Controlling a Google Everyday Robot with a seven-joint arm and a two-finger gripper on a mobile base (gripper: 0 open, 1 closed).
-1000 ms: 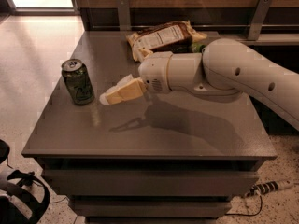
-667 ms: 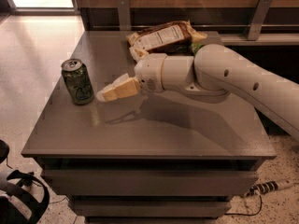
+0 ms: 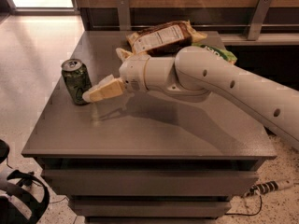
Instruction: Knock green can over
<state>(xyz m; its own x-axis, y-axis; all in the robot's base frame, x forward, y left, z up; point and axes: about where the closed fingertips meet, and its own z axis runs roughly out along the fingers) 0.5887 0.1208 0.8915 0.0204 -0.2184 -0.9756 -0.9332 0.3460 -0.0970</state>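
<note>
small dark green metal drink can (image 3: 76, 81) stands upright on the grey square table (image 3: 154, 134), by the table's left edge, long axis vertical. cream two-finger gripper (image 3: 89, 96) sits low over the table, tip at the can's base, can to its camera-left. gripper is wide open, holding nothing. a leftward shove higher up the can should topple it. can script and brown snack bag (image 3: 161, 38) label unreadable.

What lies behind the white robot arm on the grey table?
A brown crinkled snack bag with a white label is in plain sight. A bright green bag is mostly covered by the arm. The hand is beside the base of the dark green metal can.
</note>
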